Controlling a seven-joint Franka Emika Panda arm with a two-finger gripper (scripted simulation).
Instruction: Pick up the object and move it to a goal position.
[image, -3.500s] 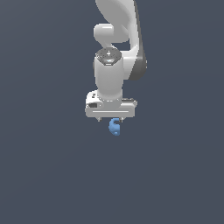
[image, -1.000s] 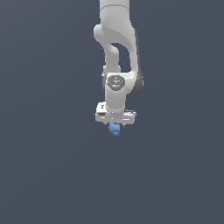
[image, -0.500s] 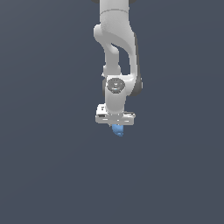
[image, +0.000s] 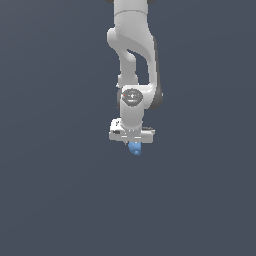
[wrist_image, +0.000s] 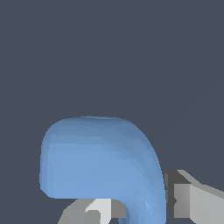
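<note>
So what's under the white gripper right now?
A small light-blue object sticks out just below the gripper. The wrist view shows its curled shape between the fingers, which seem closed on it. Its upper end is hidden by the gripper body. Beyond is plain dark grey.

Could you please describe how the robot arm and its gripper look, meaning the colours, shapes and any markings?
The arm is glossy white, made of rounded, tube-like segments with darker grey joints. One joint carries a round grey cap. The gripper is a wide, flat white bar; its fingers look blocky, light grey with dark pads. No cables or lettering are visible.
</note>
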